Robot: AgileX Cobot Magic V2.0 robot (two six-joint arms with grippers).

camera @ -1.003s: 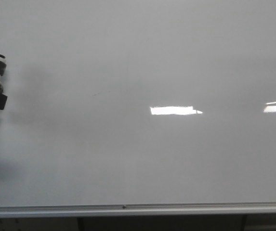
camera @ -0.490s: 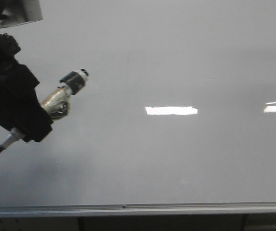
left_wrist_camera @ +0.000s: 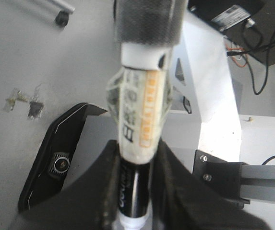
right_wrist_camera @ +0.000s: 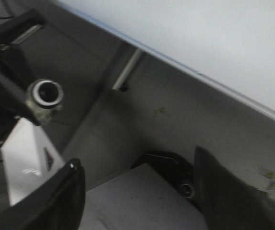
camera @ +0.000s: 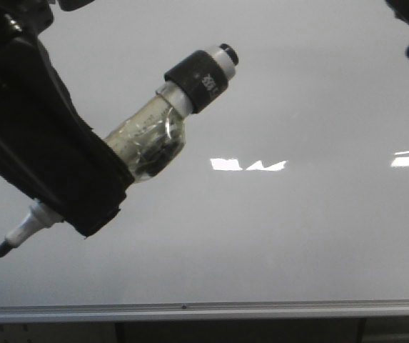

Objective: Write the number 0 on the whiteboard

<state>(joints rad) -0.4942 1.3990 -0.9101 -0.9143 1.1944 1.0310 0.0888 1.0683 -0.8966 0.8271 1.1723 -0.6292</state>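
Front view: left claw [camera: 68, 193] clamped on marker [camera: 147, 143], held slantwise before whiteboard [camera: 297, 236]; black tip [camera: 1, 249] low, just above board's silver rim [camera: 261, 309], capped end (black band) higher. No number 0 visible on board. Right claw [right_wrist_camera: 137, 191] spread wide, holding nothing, high at upper right in front view.

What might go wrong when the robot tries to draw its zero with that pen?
The left end effector holds the marker steeply tilted, so the tip might skid or draw a lopsided loop. The tip sits near the whiteboard's bottom rim, leaving little room. The tape-wrapped barrel might slip in the grip.
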